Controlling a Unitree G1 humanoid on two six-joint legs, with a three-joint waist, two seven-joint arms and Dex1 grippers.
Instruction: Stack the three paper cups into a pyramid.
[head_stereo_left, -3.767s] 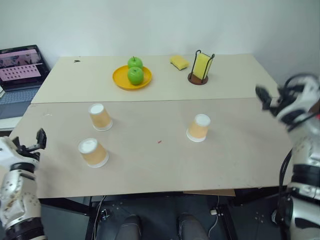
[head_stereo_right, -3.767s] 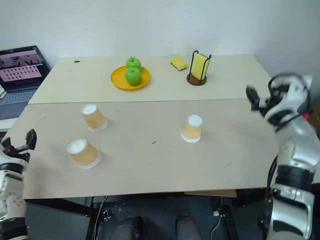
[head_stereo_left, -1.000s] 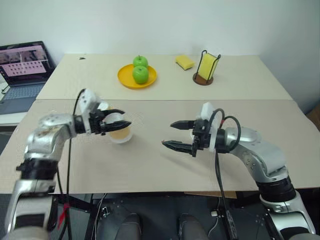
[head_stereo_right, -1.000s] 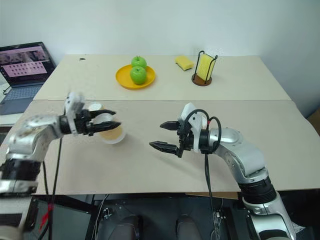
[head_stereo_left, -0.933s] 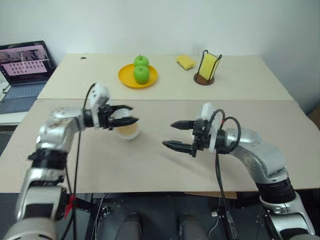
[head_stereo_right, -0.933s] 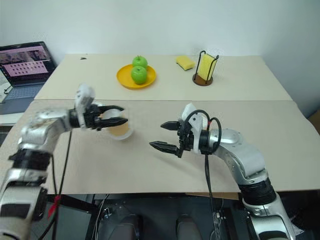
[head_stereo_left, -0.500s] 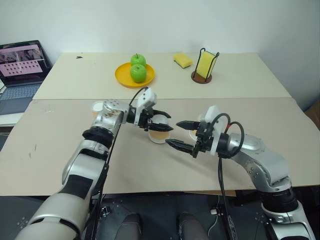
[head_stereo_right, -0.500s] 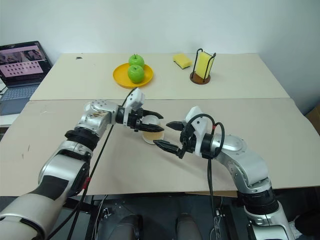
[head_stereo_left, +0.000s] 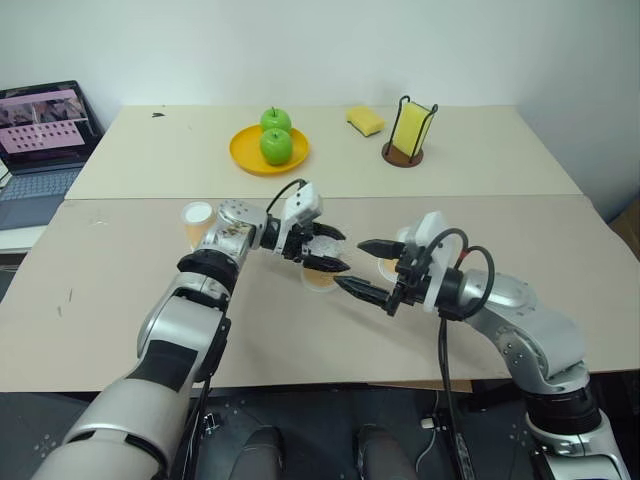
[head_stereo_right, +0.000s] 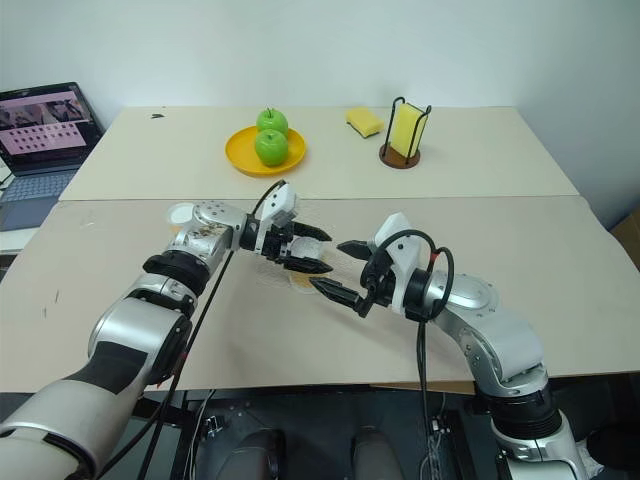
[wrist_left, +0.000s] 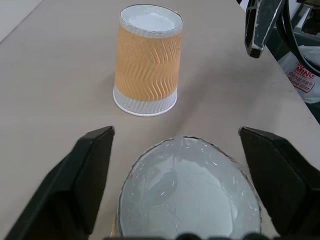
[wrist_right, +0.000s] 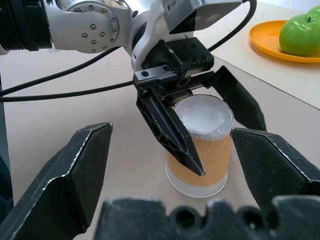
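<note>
Three tan-orange paper cups stand upside down on the table. One cup (head_stereo_left: 197, 222) is at the left. A second cup (wrist_right: 200, 145) stands near the table's middle, between the fingers of my left gripper (head_stereo_left: 338, 252). That gripper is open, with gaps on both sides of the cup (wrist_left: 187, 192). The third cup (wrist_left: 148, 60) stands just past it to the right, partly hidden behind my right gripper (head_stereo_left: 352, 265). The right gripper is open and empty, pointing at the second cup from the right, close to the left gripper's fingertips.
At the back of the table are a yellow plate (head_stereo_left: 243, 158) with two green apples (head_stereo_left: 274, 146), a loose yellow sponge (head_stereo_left: 365, 121) and a wire holder with another sponge (head_stereo_left: 408, 135). A laptop (head_stereo_left: 45, 130) sits off the table's left edge.
My left gripper carried its cup to the right, set it down in front of the right gripper, then opened. The right gripper has moved left, to near the table's middle. The camera view has hardly shifted.
</note>
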